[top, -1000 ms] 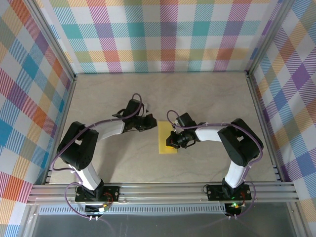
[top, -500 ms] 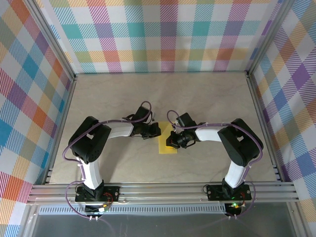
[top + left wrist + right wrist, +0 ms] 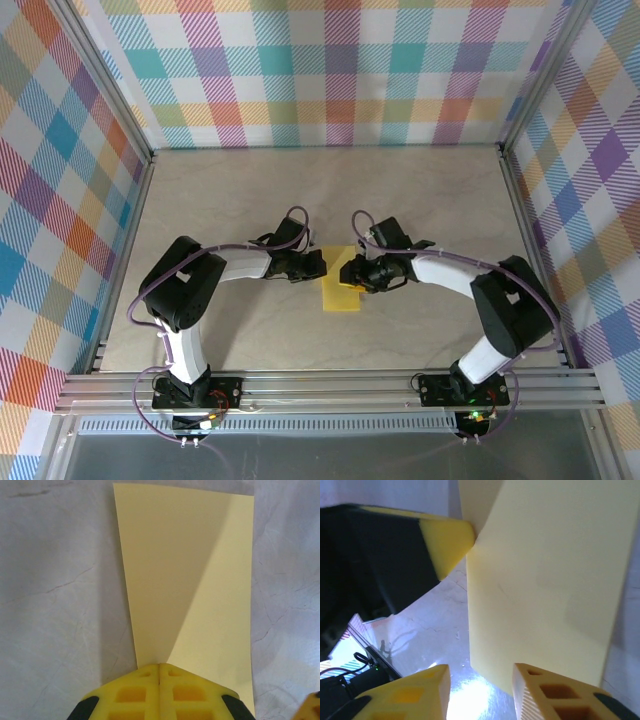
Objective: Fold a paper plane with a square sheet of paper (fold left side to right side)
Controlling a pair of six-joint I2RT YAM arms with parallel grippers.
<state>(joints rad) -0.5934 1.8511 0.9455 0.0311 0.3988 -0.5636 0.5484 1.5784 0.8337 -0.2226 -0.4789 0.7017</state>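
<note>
Top external view puts the square sheet of paper mid-table, directly between my two arms, and it reads as a narrow upright strip rather than a full square. I judge the left-to-right fold is in, or being pressed flat. On the left wrist camera the left gripper has its fingers closed together, tips at the sheet's near edge; I cannot tell whether they pinch it or only press on it. On the right wrist camera the right gripper has its jaws apart and grips nothing, with the paper's corner just beside one finger. No pointed nose or wings are formed, so most of the plane is left to do.
</note>
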